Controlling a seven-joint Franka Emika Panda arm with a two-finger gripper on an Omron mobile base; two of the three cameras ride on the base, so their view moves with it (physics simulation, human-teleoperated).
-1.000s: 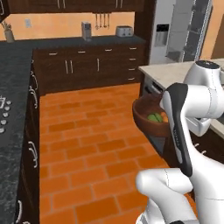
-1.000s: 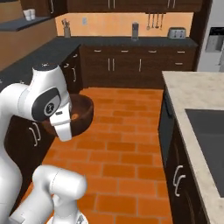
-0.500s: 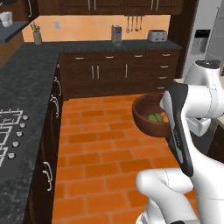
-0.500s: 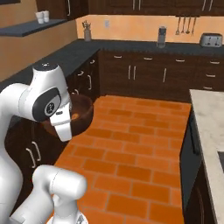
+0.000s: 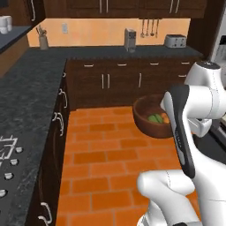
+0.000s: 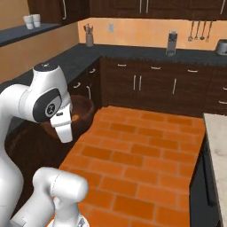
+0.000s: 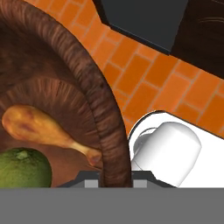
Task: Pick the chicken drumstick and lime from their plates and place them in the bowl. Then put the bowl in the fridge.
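Above the brick floor (image 5: 101, 163), the bowl (image 5: 148, 115) hangs in the air, carried at the end of the arm. From the hand camera the claw (image 7: 114, 178) sits at 6 o'clock, its two tips straddling the bowl's rim, one on the inner side and one on the outer, so it is clenched on the bowl wall. Inside the bowl lie the drumstick (image 7: 43, 129), thick end toward 9 o'clock and thin end pointing at the rim near the claw, and the lime (image 7: 24, 168) at 7 o'clock, just beside the drumstick's underside. In the left base view both show as a green and an orange spot at the bowl's 3 o'clock side, next to the arm's forearm. In the right base view the bowl (image 6: 82, 108) is half hidden behind the arm's white wrist. Open floor spreads from the bowl toward 12 o'clock up to the dark cabinets (image 5: 114, 81) along the back wall. A dark bench (image 5: 26, 101) borders the floor's 9 o'clock edge in the left base view, with a stove (image 5: 6, 163) set into it near the bottom. A pale bench (image 6: 217, 142) edge closes the floor at 3 o'clock in the right base view.
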